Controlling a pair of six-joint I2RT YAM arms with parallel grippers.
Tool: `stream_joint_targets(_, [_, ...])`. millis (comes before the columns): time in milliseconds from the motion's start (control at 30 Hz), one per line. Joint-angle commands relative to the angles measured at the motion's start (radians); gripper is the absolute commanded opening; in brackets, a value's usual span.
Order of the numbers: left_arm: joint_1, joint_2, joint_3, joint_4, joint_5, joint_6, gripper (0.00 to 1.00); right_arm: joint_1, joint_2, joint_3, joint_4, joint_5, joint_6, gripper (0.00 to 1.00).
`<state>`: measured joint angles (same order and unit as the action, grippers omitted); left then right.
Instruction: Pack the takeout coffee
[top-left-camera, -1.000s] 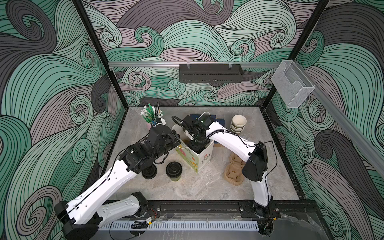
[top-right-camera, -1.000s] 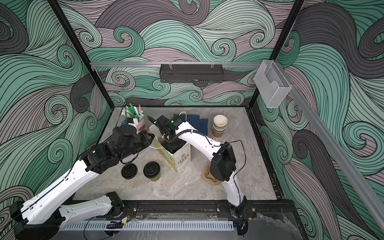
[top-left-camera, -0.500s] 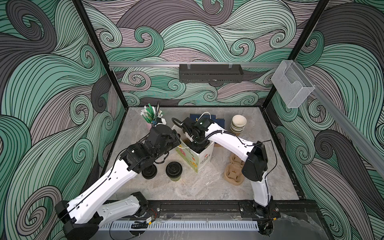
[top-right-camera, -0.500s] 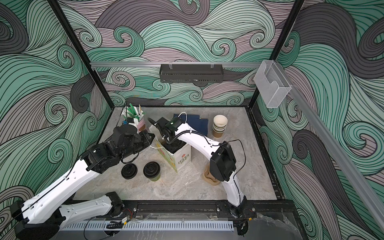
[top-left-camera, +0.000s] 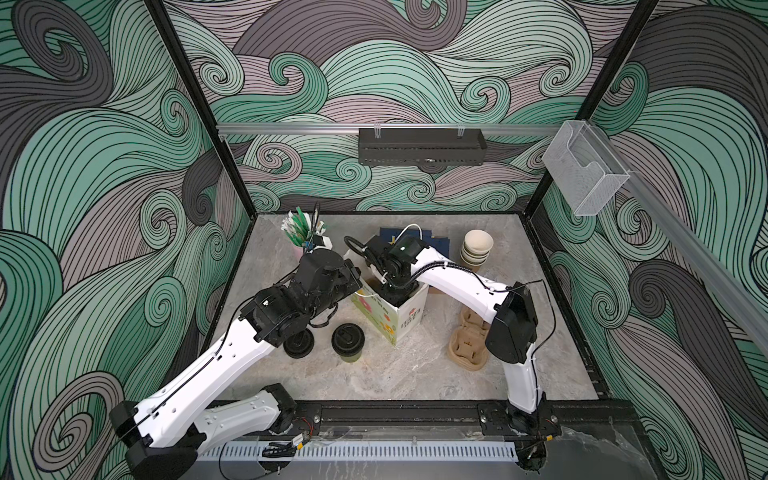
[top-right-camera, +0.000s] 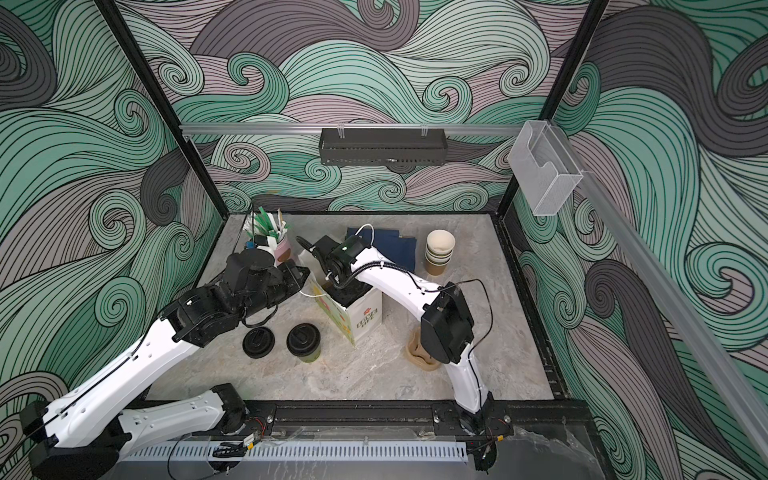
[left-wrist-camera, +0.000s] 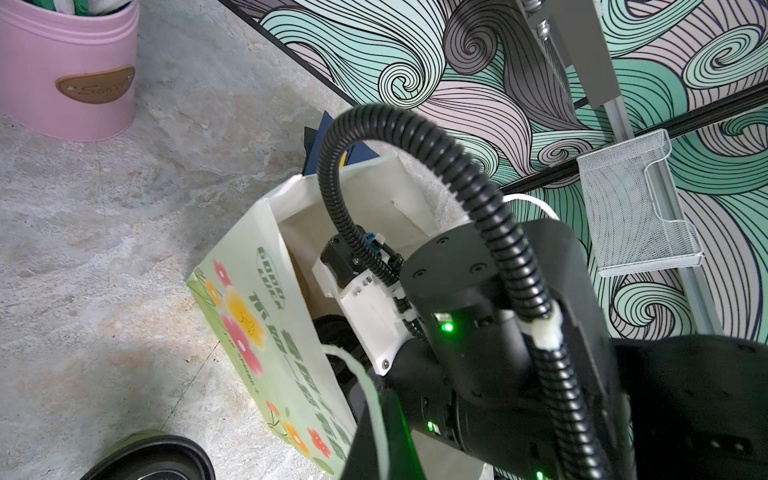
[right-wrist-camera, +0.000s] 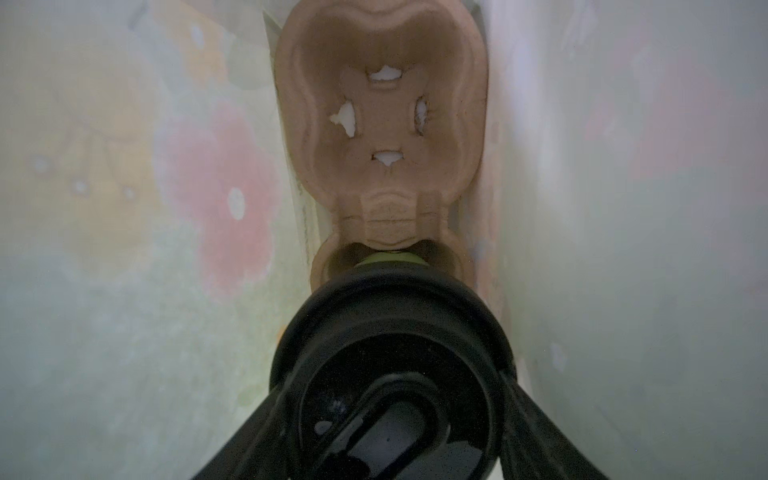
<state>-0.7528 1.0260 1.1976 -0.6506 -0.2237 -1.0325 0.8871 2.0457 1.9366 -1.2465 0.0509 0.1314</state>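
While one cup (right-wrist-camera: 390, 353) is bagged, another cup (top-left-camera: 348, 341) isn't.

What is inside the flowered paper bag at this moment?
A brown pulp cup carrier lies deep inside, one socket empty. The right claw holds a black-lidded green cup at the other socket. Anything under the carrier is hidden.

The paper bag (top-left-camera: 380, 318) is pale green with pink and yellow flowers, coffee cup (right-wrist-camera: 388, 258) olive with black lid (right-wrist-camera: 390, 332), worktop (top-left-camera: 395, 382) marbled grey.
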Motion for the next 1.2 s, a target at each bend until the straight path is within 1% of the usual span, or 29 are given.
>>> stream_joint_targets(0, [0.006,0.008,0.017,0.000,0.000,0.001,0.00,-0.004,0.023,-0.059,-0.021,0.000,-0.010,0.69])
stream_joint_targets(1167, [0.006,0.006,0.016,-0.004,-0.006,-0.005,0.00,-0.011,0.111,-0.118,0.013,-0.014,-0.034,0.67])
